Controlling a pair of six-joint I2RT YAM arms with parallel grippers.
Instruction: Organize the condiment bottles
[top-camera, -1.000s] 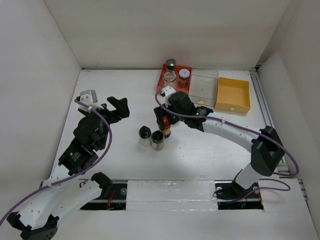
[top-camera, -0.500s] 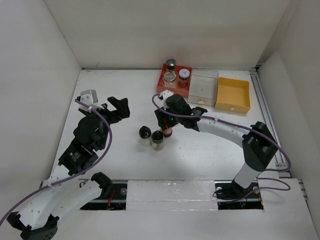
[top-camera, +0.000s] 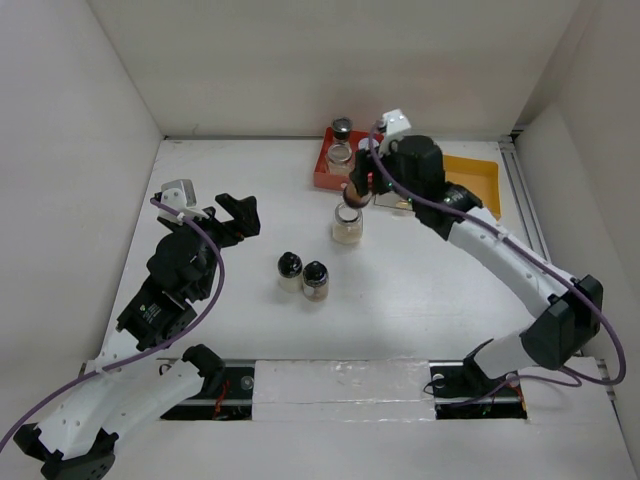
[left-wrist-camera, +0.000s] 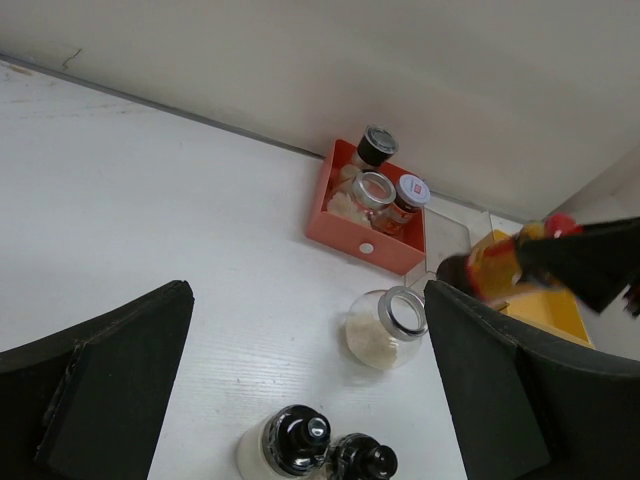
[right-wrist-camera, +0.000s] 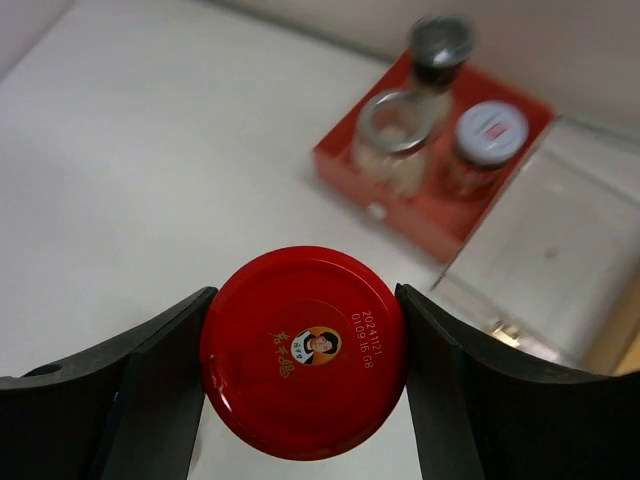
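Note:
My right gripper (top-camera: 360, 186) is shut on the red-lidded jar (right-wrist-camera: 303, 350) of brown contents and holds it in the air by the red tray's near right corner. In the tray (top-camera: 322, 172) stand three condiment bottles: a dark-capped one (left-wrist-camera: 377, 145), a clear silver-rimmed one (left-wrist-camera: 372, 188) and a white-lidded one (left-wrist-camera: 410, 192). A round clear jar (top-camera: 347, 224) with white contents sits on the table just below the held jar. Two black-domed shakers (top-camera: 290, 270) (top-camera: 316, 280) stand side by side mid-table. My left gripper (top-camera: 210, 205) hangs open and empty at the left.
A clear tray (right-wrist-camera: 560, 250) lies right of the red tray, largely under my right arm in the top view. The yellow tray (top-camera: 472, 172) is beyond it at the back right. Walls close the table on the left, back and right.
The right gripper closed on the red-lidded jar beside the shakers, then lifted it back and right toward the red tray, uncovering the round jar. The left arm has not moved.

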